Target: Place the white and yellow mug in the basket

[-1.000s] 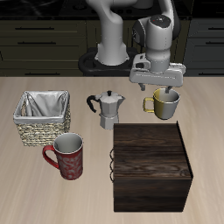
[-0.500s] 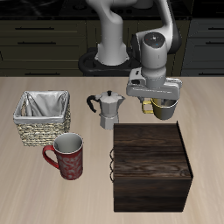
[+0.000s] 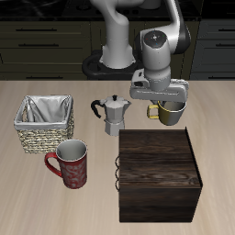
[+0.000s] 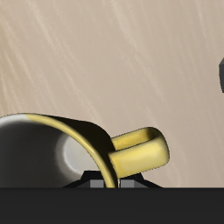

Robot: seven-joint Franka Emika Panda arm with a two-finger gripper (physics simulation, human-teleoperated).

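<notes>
Lowering over the last second, the gripper (image 3: 163,99) is now sitting right down at the white and yellow mug (image 3: 172,112), which is standing upright on the table (image 3: 55,188) just behind the dark wooden box (image 3: 159,174) and beside the moka pot (image 3: 113,116). From the wrist view, the mug's yellow rim (image 4: 83,140) and handle (image 4: 144,150) are showing between the 2 fingers, but whether they are clamping it cannot be told. Well apart, the basket (image 3: 43,124) is sitting behind the red mug (image 3: 71,163).
</notes>
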